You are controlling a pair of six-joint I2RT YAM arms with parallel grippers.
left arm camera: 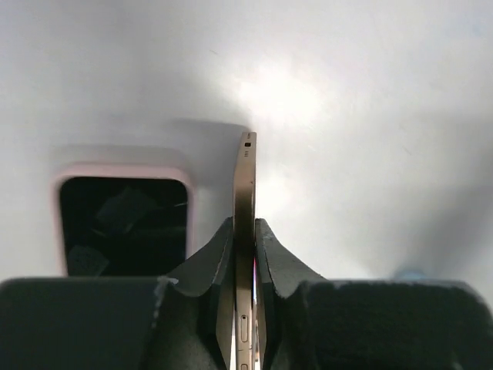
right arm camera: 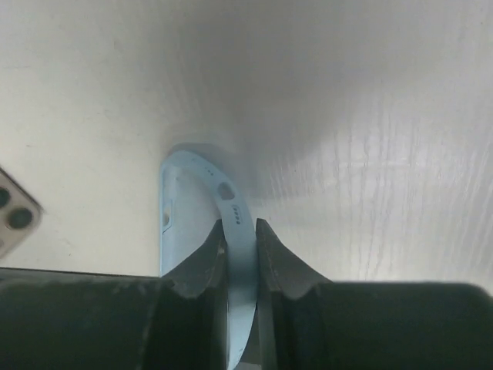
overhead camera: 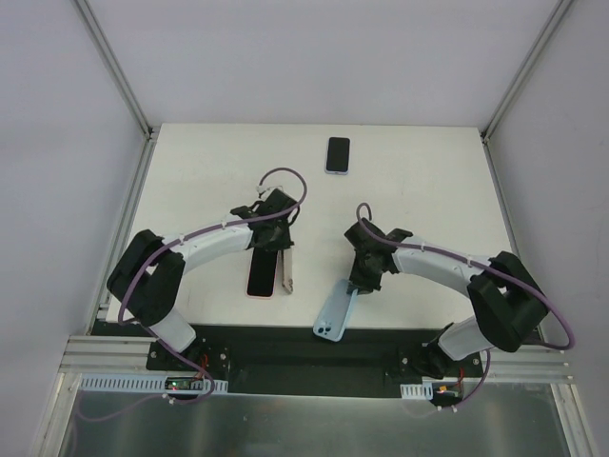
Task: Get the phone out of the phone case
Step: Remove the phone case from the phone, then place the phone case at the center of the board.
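My left gripper [overhead camera: 278, 246] is shut on a gold phone [overhead camera: 285, 273], bare of any case, and holds it on edge over the table. In the left wrist view the phone [left arm camera: 245, 173] stands thin between the jaws of the left gripper [left arm camera: 245, 225]. My right gripper [overhead camera: 363, 282] is shut on the rim of an empty light blue case [overhead camera: 335, 312] near the table's front edge. The right wrist view shows the case [right arm camera: 176, 208] pinched and bent in the right gripper [right arm camera: 239, 225].
A phone in a pink case [overhead camera: 262, 274] lies screen up just left of the gold phone, also in the left wrist view [left arm camera: 123, 223]. Another cased phone [overhead camera: 338, 154] lies at the back centre. A phone's camera corner [right arm camera: 11, 214] shows at the right wrist view's left edge.
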